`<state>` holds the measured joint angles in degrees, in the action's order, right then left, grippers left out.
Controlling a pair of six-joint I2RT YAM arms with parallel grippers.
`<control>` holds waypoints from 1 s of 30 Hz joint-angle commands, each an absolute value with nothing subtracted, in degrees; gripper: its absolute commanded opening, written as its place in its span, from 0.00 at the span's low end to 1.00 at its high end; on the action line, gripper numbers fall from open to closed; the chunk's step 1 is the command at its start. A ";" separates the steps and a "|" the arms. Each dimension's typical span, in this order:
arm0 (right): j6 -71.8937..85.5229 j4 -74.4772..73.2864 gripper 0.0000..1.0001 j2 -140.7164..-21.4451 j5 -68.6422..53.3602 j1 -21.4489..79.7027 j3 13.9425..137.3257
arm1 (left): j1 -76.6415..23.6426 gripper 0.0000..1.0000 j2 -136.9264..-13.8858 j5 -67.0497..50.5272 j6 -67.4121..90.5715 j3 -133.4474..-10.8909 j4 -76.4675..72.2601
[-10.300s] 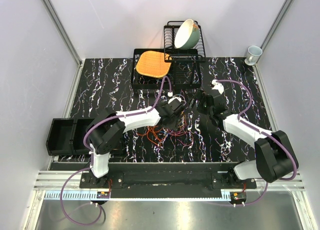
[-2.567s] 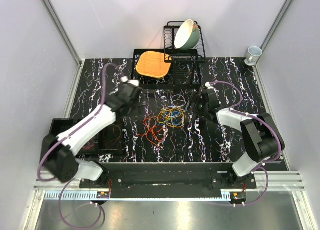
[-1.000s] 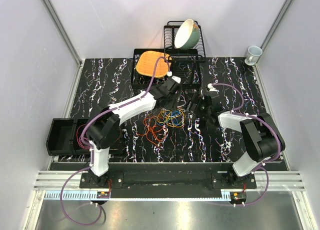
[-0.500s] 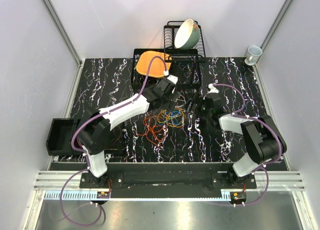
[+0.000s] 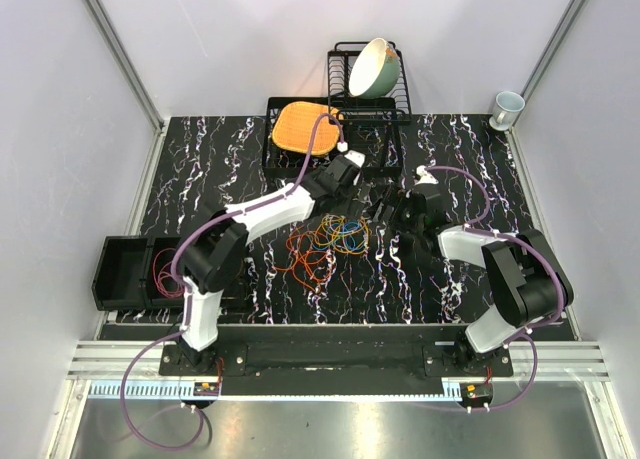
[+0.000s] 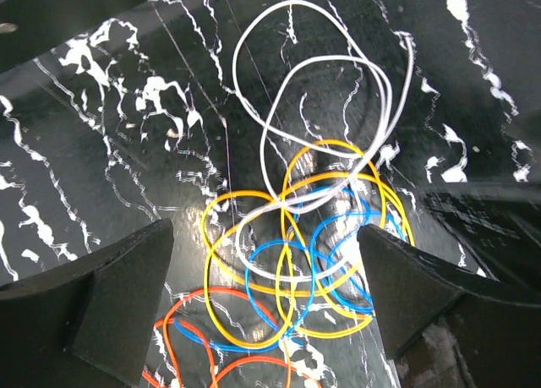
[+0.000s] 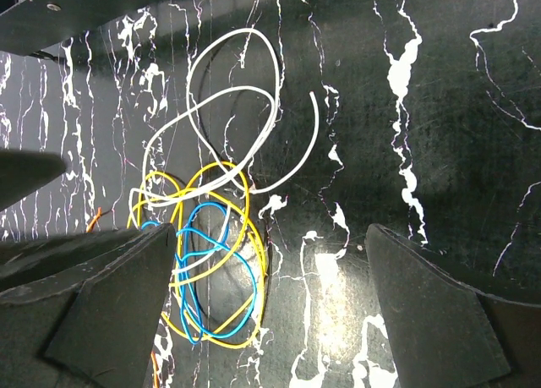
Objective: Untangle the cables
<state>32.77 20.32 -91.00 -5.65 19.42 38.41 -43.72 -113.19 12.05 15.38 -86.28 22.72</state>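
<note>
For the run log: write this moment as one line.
left gripper: open, over cables | right gripper: open, empty | cables: tangled, unheld

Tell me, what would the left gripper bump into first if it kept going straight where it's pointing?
Probably the cables: the open left gripper frames their yellow and blue loops on the table. How high it is above them is unclear.

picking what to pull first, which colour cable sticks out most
The white cable: its loops lie mostly on bare table, beyond the interlaced yellow cables and blue cables.

Left pincer [image 6: 266, 232] jaws wider apart
</note>
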 commanded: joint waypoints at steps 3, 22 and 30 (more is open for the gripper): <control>31.29 19.60 1.00 -88.07 -4.83 19.16 40.25 | -43.15 0.93 -116.88 10.46 14.15 -93.07 19.86; 31.99 18.63 1.00 -85.96 -4.66 19.16 39.46 | -40.87 0.43 -125.95 10.55 19.16 -95.98 21.18; 32.08 18.46 1.00 -87.10 -4.66 19.16 40.17 | -40.87 0.00 -124.20 11.86 18.54 -100.97 25.13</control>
